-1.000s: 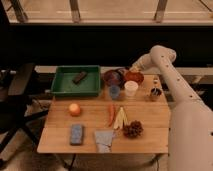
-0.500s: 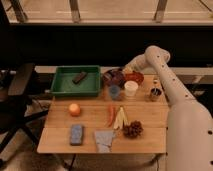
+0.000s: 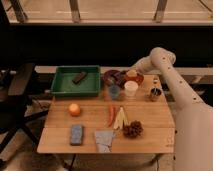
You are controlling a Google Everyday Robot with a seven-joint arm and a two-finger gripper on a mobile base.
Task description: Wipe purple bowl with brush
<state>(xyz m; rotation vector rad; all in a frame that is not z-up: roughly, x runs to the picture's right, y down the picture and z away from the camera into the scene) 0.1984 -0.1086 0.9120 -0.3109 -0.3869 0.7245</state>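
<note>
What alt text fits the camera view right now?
The robot's arm reaches from the right, its claw over the purple bowl at the back of a wooden table. A green tray sits to the left, holding a dark block.

Wooden table (image 3: 90, 127), far edge: green tray (image 3: 62, 85) holding a dark rectangular block (image 3: 79, 77); right of it the purple bowl (image 3: 110, 76), with a red-orange bowl (image 3: 135, 78) just beside it on the right and a small blue-grey cup (image 3: 115, 91) and white cup (image 3: 131, 89) in front. Pale robot arm reaches in from the right, gripper (image 3: 122, 76) low over the purple bowl's right side, the brush not made out apart from it. Nearer the camera: orange ball (image 3: 74, 109), blue sponge (image 3: 76, 134), grey cloth (image 3: 104, 140), red chilli (image 3: 111, 114), yellow strips (image 3: 120, 118), pine cone (image 3: 133, 129); a small dark cup (image 3: 155, 93) sits at the right edge.
</note>
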